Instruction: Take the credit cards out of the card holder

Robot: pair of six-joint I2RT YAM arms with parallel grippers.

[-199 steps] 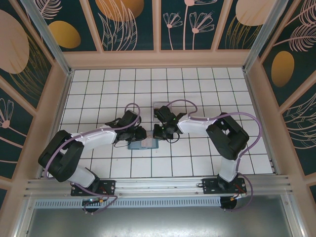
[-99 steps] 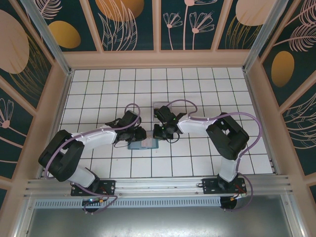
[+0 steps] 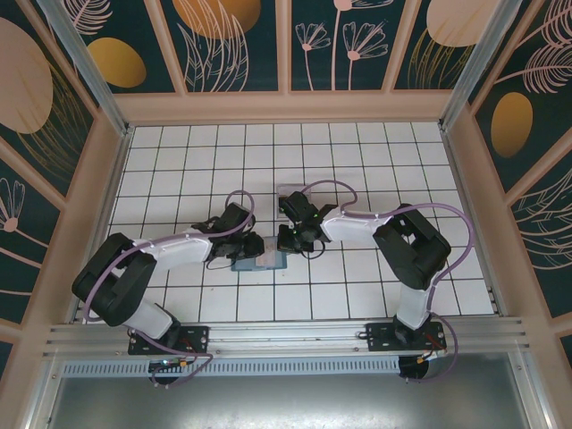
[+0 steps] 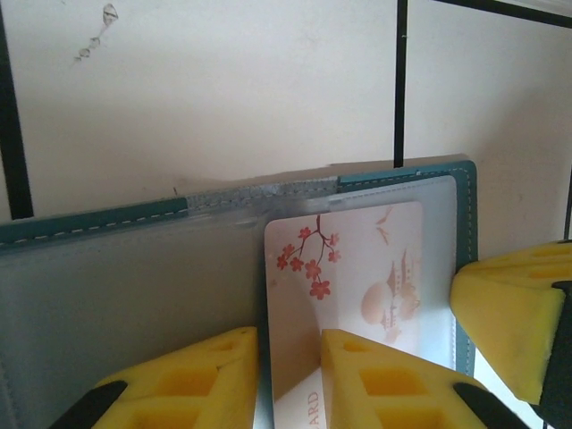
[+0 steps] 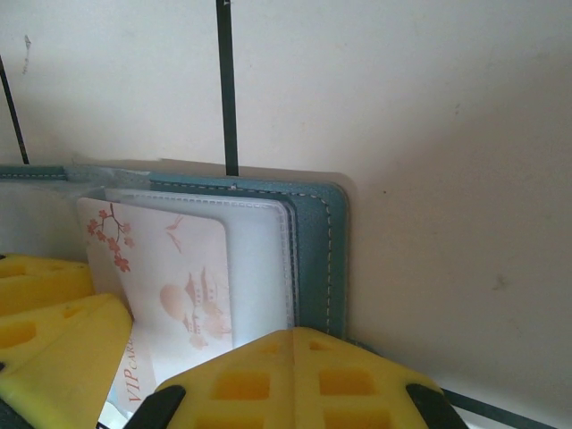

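On the tiled table [image 3: 357, 161] the card holder [image 3: 259, 261] lies open, with one pale pink credit card [image 4: 357, 268] tucked in its clear sleeve. At that card's near end the left gripper [image 4: 290, 349] rests its tips, jaws narrowly parted. The right gripper [image 5: 295, 349], fully closed, sits at the holder's right edge.

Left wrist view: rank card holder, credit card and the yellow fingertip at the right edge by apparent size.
1. card holder
2. credit card, partly covered
3. yellow fingertip at the right edge, cropped and nearer the camera: rank unsure
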